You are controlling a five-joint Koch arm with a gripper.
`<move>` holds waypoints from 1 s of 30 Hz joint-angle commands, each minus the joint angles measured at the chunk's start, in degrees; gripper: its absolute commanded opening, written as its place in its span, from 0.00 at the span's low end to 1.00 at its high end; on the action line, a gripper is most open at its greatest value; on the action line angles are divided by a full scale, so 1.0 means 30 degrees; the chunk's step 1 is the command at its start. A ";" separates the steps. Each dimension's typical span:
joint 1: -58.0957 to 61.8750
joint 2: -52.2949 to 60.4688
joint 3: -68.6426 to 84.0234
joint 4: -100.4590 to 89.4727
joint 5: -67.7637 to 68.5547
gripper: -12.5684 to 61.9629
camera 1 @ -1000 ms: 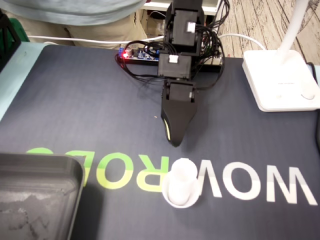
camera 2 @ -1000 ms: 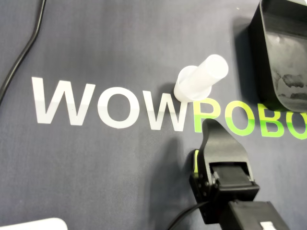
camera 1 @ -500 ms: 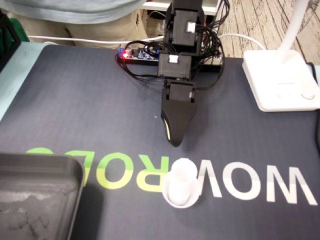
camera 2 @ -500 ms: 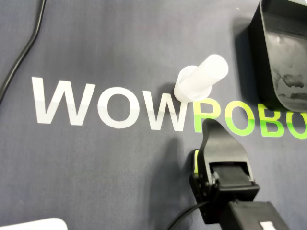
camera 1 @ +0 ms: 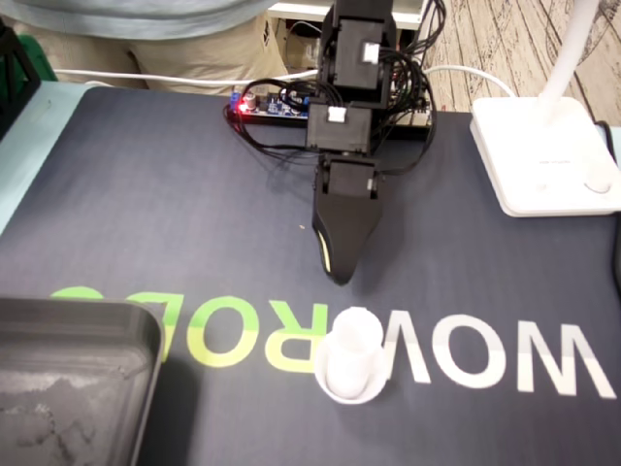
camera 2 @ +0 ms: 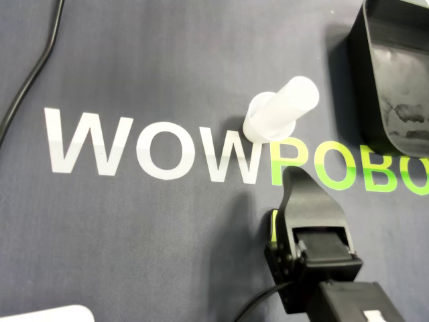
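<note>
A white translucent cylinder with a wider flanged base (camera 1: 351,357) stands upright on the dark mat, on the "WOWROBO" lettering; the overhead view shows the cylinder (camera 2: 278,113) too. My gripper (camera 1: 340,275) is black with a yellow-green strip along one edge. It points down at the mat a short way behind the cylinder and does not touch it. In the overhead view the gripper (camera 2: 292,176) tip lies just below the cylinder's base. The jaws are partly open with nothing between them.
A black tray (camera 1: 78,316) sits at the near left of the fixed view, and the tray (camera 2: 369,60) is at top right in the overhead view. A white lamp base (camera 1: 543,155) stands at the right. A circuit board (camera 1: 277,105) and cables lie by the arm's base.
</note>
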 commanded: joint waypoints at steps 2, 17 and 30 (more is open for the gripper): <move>-0.0088 0.1465 0.0850 -0.0293 0.0088 0.62; 0.0029 0.1465 0.0850 -0.0352 0.0146 0.62; 0.0176 0.1494 -0.0322 -0.0732 0.0146 0.62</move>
